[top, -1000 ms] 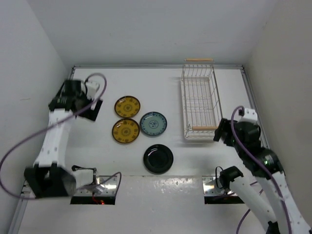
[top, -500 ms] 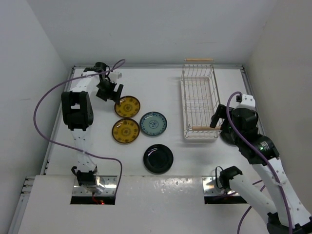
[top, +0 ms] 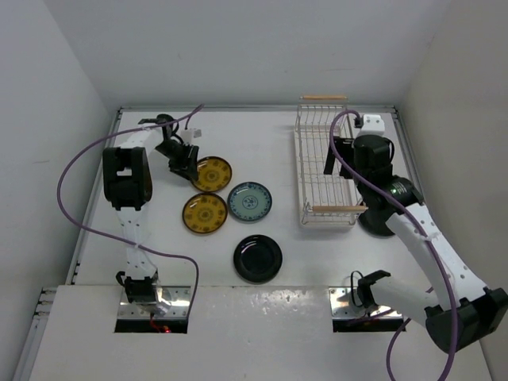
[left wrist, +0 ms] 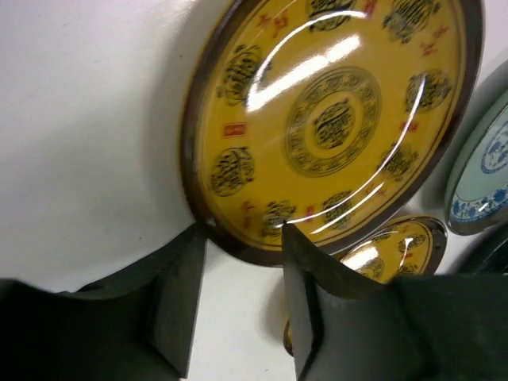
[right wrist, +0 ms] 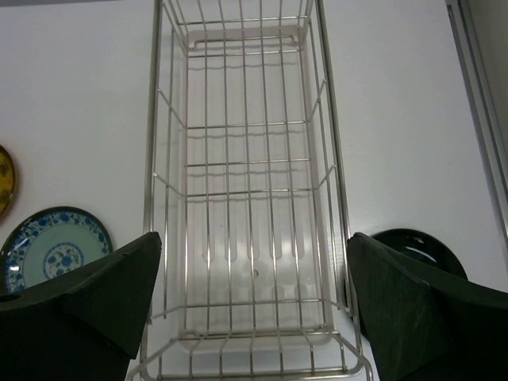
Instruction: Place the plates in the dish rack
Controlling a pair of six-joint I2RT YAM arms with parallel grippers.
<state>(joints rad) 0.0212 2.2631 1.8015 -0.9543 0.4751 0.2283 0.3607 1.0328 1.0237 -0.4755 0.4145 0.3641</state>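
Four of the small plates lie flat in a cluster left of centre on the white table (top: 262, 135). The far amber plate (top: 212, 173) and the near amber plate (top: 205, 212) sit just beside each other, and the pale blue plate (top: 250, 202) lies to their right. A glossy black plate (top: 258, 258) is the one nearest the arm bases. A second black plate (right wrist: 417, 248) rests on the table just right of the dish rack's near end, and the right arm partly hides it from overhead.

The dish rack (top: 324, 171) is a long white wire basket with a wooden handle (top: 324, 98) at each short end. It stands on the right side of the table, running away from the arms, and all five plates lie outside it.

The left gripper (top: 184, 161) is down at the left rim of the far amber plate. In the left wrist view its two dark fingers (left wrist: 178, 294) are parted, with a stretch of the plate's dark rim in the gap between them. Whether either finger touches the rim cannot be told.

The right gripper (top: 333, 159) hangs above the rack. Its fingers (right wrist: 95, 294) are spread wide and grasp nothing, and the rack's wire floor shows between them.
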